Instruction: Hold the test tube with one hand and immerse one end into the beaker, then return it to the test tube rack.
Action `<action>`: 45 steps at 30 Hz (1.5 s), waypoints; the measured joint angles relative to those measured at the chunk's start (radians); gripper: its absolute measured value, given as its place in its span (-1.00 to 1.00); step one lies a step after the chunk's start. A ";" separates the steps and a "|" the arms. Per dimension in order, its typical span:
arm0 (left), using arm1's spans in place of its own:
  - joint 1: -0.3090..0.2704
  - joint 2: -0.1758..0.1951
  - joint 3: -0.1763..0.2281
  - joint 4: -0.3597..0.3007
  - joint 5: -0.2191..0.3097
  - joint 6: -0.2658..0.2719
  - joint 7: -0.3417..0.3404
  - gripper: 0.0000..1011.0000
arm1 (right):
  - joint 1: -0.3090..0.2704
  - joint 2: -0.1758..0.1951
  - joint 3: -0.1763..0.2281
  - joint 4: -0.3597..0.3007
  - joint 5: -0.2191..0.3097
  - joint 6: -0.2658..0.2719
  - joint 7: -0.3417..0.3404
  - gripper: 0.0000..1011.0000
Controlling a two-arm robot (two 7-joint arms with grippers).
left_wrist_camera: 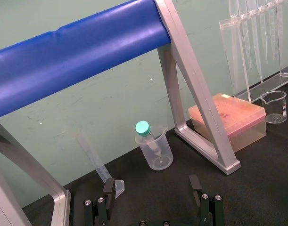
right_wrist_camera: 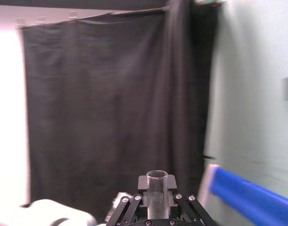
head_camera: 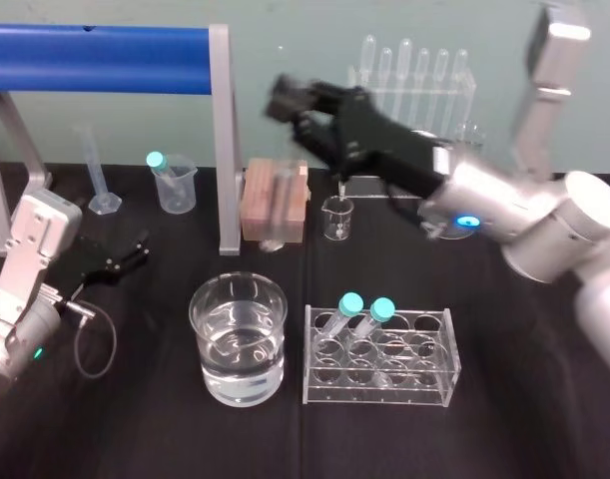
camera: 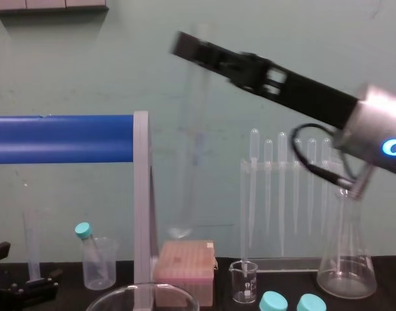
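My right gripper [head_camera: 290, 100] is raised above the back middle of the table, shut on the upper part of the test tube [camera: 188, 162]. The clear tube hangs nearly upright, its round bottom above the pink box. In the right wrist view its open rim [right_wrist_camera: 157, 178] sits between the fingers of that gripper [right_wrist_camera: 156, 187]. The beaker [head_camera: 238, 334], wide and partly full of water, stands at the front centre, well below and in front of the tube. To its right is the clear test tube rack [head_camera: 429, 384] with two teal-capped tubes. My left gripper [head_camera: 115, 257] rests open on the table at left.
A blue bar on a grey frame [head_camera: 223, 140] stands at back left, with a pink box [head_camera: 275, 205] beside it. Nearby are a small spouted beaker [head_camera: 337, 218], a pipette stand [head_camera: 414, 85], a conical flask [camera: 345, 259], a plastic beaker with a teal-capped tube [head_camera: 175, 183] and a graduated cylinder [head_camera: 98, 175].
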 joint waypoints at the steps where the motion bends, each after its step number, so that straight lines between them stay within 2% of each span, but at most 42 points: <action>1: 0.000 0.000 0.000 0.000 0.000 0.000 0.000 0.98 | 0.009 -0.007 -0.012 0.006 0.001 0.005 0.016 -0.55; 5: 0.000 0.000 0.000 0.000 0.000 0.000 0.000 0.98 | 0.048 -0.028 -0.067 0.028 0.004 0.029 0.084 -0.55; 9: 0.000 0.000 0.000 0.000 0.000 0.000 0.000 0.98 | 0.068 -0.031 -0.104 0.047 -0.003 0.038 0.114 -0.55; 19: 0.000 0.000 0.000 0.000 0.000 0.000 0.000 0.98 | 0.101 -0.042 -0.162 0.130 -0.032 0.023 0.137 -0.55; 21: 0.000 0.000 0.000 0.000 0.000 0.000 0.000 0.98 | 0.114 -0.052 -0.178 0.172 -0.041 0.007 0.143 -0.55; 28: 0.000 0.000 0.000 0.000 0.000 0.000 0.000 0.98 | 0.140 -0.096 -0.198 0.296 -0.035 -0.004 0.174 -0.55; 35: 0.000 0.000 0.000 0.000 0.000 0.000 0.000 0.98 | 0.153 -0.132 -0.208 0.374 -0.036 -0.004 0.193 -0.55; 45: 0.000 0.000 0.000 0.000 0.000 0.000 0.000 0.98 | 0.153 -0.134 -0.217 0.373 -0.065 -0.001 0.190 -0.55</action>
